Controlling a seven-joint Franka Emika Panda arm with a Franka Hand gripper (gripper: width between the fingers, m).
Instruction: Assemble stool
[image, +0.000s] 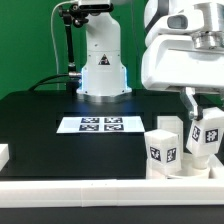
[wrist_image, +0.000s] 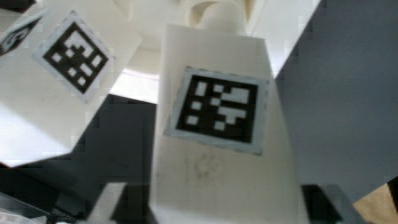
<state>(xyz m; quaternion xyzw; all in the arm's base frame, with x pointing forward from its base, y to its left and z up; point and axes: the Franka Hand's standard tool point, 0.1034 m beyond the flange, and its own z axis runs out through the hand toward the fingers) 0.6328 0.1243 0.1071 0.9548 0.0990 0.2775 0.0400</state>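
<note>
My gripper (image: 205, 118) hangs at the exterior view's right, shut on a white blocky stool leg (image: 208, 138) that leans with its tag facing the camera. In the wrist view that leg (wrist_image: 217, 110) fills the middle, and the dark fingers (wrist_image: 118, 200) press its two sides near my gripper (wrist_image: 222, 206). A second tagged leg (image: 163, 146) stands upright just to the exterior view's left of the held one. In the wrist view it (wrist_image: 71, 70) leans beside the held leg. I can make out the round seat below the legs in the exterior view.
The marker board (image: 100, 124) lies flat on the black table (image: 50, 120) in front of the arm's white base (image: 102, 68). A long white border rail (image: 90, 192) runs along the near edge. A small white block (image: 4, 155) sits at the exterior view's left edge.
</note>
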